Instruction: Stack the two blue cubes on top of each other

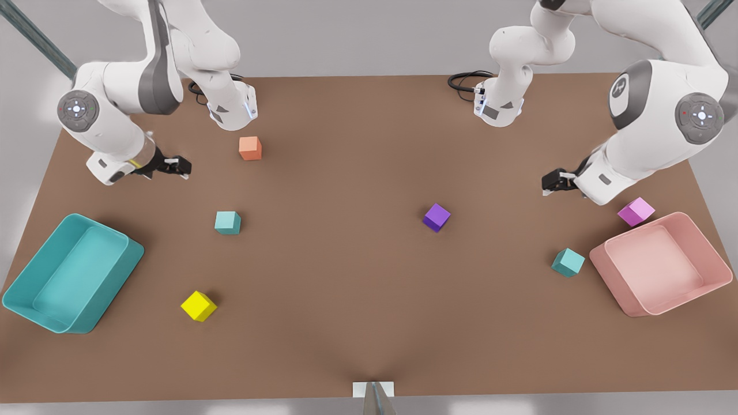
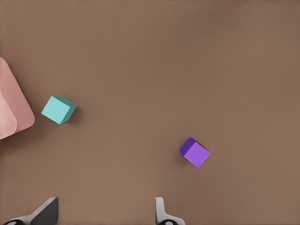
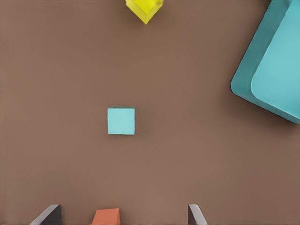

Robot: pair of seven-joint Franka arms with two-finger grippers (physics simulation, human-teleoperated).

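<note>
Cubes lie scattered over the brown table (image 1: 357, 323). Nearest the front view's camera, a yellow cube (image 1: 198, 305) sits beside the teal bin (image 1: 34, 300) on the front view's left, and a pink bin (image 1: 715, 259) stands on its right. One blue cube (image 1: 568, 262) rests just beside the pink bin's corner; the other blue cube (image 1: 228, 222) lies well apart from it, between the yellow cube and an orange cube (image 1: 250, 148) farther back. A purple cube (image 1: 436, 217) sits on the table between the two blue cubes. A pink cube (image 1: 636, 211) lies just behind the pink bin.

The left gripper (image 1: 550, 183) hovers above the table on the front view's right, fingers (image 2: 161, 213) spread and empty, the purple cube and the blue cube near the pink bin beyond them. The right gripper (image 1: 179, 166) hovers on the front view's left, fingers (image 3: 194, 215) likewise spread, holding nothing, with the orange cube between them and the other blue cube just beyond.
</note>
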